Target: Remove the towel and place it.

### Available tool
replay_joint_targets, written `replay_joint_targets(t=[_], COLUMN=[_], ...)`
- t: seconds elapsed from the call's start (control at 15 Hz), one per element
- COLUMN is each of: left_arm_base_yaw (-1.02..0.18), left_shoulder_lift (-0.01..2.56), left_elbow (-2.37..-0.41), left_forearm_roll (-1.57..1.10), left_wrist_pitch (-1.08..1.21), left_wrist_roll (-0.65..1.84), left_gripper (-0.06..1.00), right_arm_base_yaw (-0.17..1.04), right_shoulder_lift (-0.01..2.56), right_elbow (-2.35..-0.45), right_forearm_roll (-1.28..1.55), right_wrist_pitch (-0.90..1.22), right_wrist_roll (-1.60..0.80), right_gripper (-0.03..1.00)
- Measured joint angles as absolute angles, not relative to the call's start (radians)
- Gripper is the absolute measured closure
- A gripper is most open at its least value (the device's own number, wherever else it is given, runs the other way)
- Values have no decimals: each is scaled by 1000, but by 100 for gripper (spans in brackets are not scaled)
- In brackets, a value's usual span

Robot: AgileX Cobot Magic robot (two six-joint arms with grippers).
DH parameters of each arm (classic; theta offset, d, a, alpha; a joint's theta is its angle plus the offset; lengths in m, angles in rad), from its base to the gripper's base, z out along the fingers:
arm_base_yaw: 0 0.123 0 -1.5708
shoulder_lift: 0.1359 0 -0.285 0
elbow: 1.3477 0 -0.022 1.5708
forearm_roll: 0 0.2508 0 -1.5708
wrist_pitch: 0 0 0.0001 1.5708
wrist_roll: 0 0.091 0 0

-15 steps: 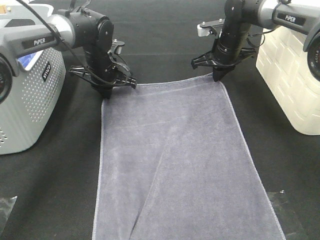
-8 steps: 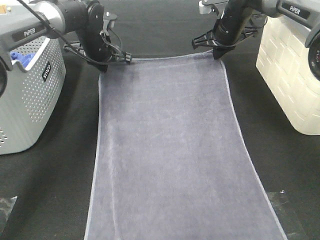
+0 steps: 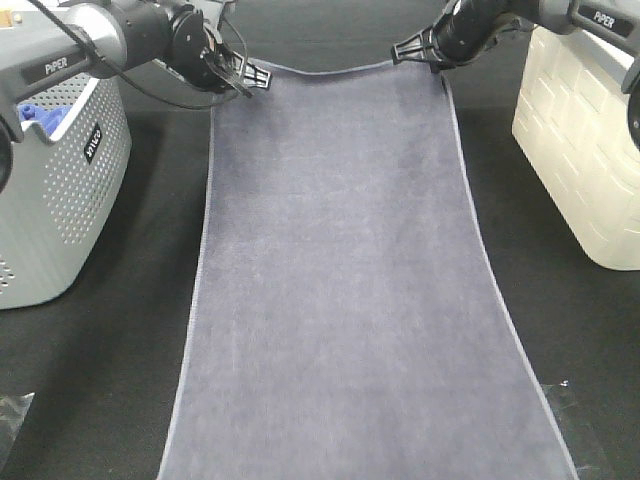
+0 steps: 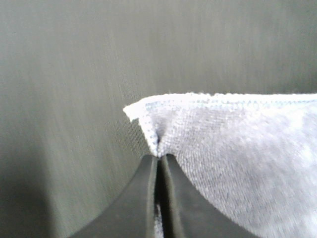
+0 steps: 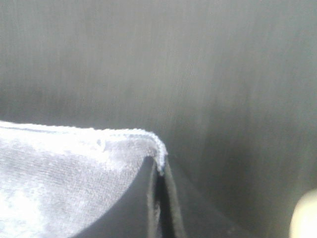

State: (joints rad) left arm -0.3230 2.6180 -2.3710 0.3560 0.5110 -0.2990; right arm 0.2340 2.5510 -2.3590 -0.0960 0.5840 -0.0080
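The greyish-purple towel [image 3: 340, 260] lies stretched flat down the middle of the black table, running off the near edge of the exterior view. My left gripper [image 3: 248, 84] is shut on the towel's far left corner [image 4: 148, 111]. My right gripper [image 3: 437, 68] is shut on the far right corner [image 5: 148, 141]. Both wrist views show the jaws pinched together over the hemmed corner, with the dark table behind.
A grey perforated basket [image 3: 50, 190] with a bright blue cloth [image 3: 45, 112] inside stands at the left. A cream white basket [image 3: 585, 150] stands at the right. Clear tape patches lie at the near left [image 3: 12, 415] and near right [image 3: 575, 415].
Both grippers have pulled the towel's far corners toward the back of the table. The towel has slid with them and its diagonal fold has flattened out.
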Motion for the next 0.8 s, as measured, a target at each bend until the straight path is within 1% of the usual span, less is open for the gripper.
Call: replay_joint_targets(t=[0.2,0.33,0.47,0.8], left_arm_base_yaw=[-305,-302,-302,-271], left_shoulder_lift=[2631,2645,2681,2744], left_elbow=[-2371,-2371,-2371,-2371], left_forearm_roll=[375,395,446,456], left_wrist_pitch=[439,417,355,148], left_wrist_roll=[-362,-379,-385,-438], left_gripper=[94,94,94,94], right_arm_base_yaw=[234,234,234,233], right_shoulder_lift=[2582,2596,2639,2704], right_elbow=[-2360,-2360,-2360,-2360], right_forearm_roll=[-108,-116,-143,-167], right_wrist_pitch=[495,477,414,251], right_wrist_roll=[-10,-12,-12,-12], right_gripper=[97,97,97,97])
